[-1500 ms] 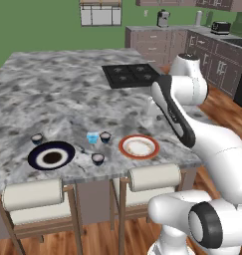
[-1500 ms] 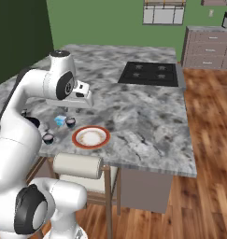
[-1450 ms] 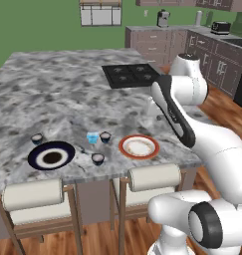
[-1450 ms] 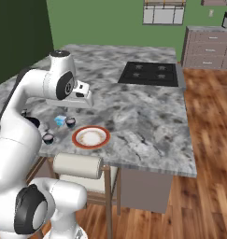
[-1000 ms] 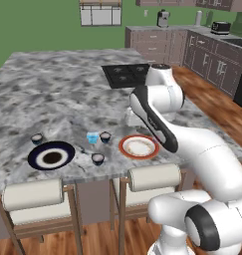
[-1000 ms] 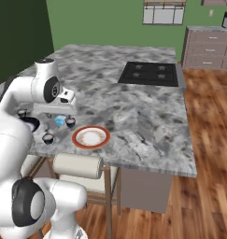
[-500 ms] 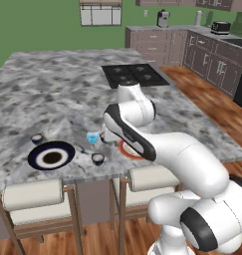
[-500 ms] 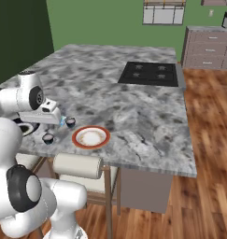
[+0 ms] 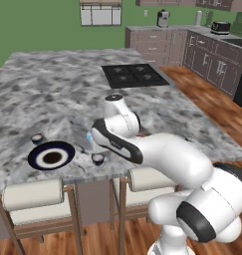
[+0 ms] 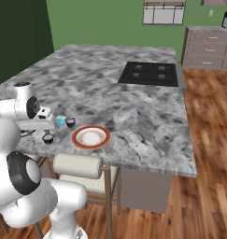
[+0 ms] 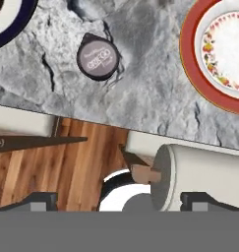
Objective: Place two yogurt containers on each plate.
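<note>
Yogurt container, a round dark cup with greyish lid (image 11: pixel 97 57), lies on grey stone counter (image 11: pixel 140 93) ahead of my wide-open gripper (image 11: pixel 122 201).

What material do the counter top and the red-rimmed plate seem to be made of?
The counter top looks like polished granite or marble: mottled grey with darker veins. The red-rimmed plate looks like glazed ceramic: smooth white centre, small printed flowers, even orange-red band. Both are rendered, so this is only a guess.
</note>
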